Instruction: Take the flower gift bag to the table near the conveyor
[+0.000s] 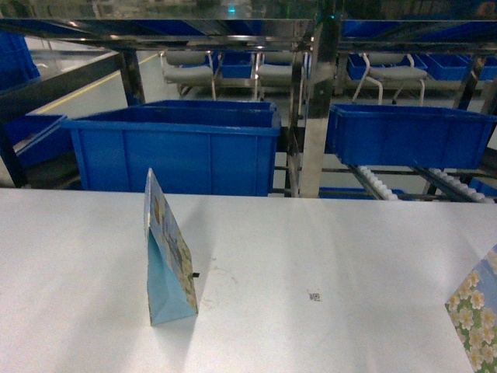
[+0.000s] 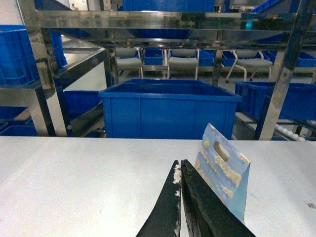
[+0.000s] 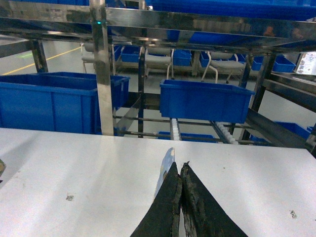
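Nearest the wrist cameras, the left fingers (image 2: pixel 197 197) are seen pressed together with nothing between them. The right fingers (image 3: pixel 195 197) are likewise closed, and the thin edge of the flower gift bag (image 3: pixel 169 160) rises from between their tips, so a grip on it is judged likely. In the head view this bag (image 1: pixel 475 315) is cut off at the lower right corner, over the white bench (image 1: pixel 349 249); whether its base touches the surface cannot be told. Further out, another gift bag (image 1: pixel 169 252) stands upright on the bench, just right of the left fingers. Beyond the far edge are blue bins (image 1: pixel 175 148) and the conveyor (image 1: pixel 373 183) rollers. The carry is judged nearly complete; setting down and release remain.
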You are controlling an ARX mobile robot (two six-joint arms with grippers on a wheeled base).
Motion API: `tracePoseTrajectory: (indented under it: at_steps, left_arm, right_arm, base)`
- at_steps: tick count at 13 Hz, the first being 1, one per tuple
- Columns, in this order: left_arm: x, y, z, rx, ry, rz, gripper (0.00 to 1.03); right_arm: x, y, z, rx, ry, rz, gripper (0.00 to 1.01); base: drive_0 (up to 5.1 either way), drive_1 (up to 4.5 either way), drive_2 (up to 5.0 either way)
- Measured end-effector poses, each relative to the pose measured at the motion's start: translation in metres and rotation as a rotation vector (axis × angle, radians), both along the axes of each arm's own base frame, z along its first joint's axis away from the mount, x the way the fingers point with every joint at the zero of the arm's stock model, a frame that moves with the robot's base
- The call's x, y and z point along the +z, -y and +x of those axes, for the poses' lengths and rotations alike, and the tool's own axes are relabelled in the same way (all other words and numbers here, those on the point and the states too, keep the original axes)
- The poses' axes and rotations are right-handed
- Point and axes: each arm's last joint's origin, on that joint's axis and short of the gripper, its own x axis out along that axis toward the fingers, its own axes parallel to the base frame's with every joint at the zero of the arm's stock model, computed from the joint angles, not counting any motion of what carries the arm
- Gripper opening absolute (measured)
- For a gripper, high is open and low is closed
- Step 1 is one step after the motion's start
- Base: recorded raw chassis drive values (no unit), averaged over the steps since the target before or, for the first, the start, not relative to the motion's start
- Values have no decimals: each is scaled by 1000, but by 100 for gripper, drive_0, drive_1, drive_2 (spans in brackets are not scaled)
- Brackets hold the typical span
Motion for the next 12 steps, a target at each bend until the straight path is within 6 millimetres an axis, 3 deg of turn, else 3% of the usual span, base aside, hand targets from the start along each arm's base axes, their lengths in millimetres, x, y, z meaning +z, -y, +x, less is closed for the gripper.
tracePoseTrajectory:
  at_steps: [4,7,11,12]
  left_arm:
    - [1,0,0,0,6,0,4]
    - [1,0,0,0,6,0,47]
    - [1,0,0,1,6,0,95]
    - [1,0,0,0,6,3,98]
  right_arm:
    - [0,0,0,0,2,0,5]
    - [0,0,0,0,2,0,49]
    - [0,0,0,0,2,0,98]
    - [0,0,0,0,2,0,97]
  base:
    - [0,0,0]
    - [0,0,0]
    - [0,0,0]
    - [0,0,0]
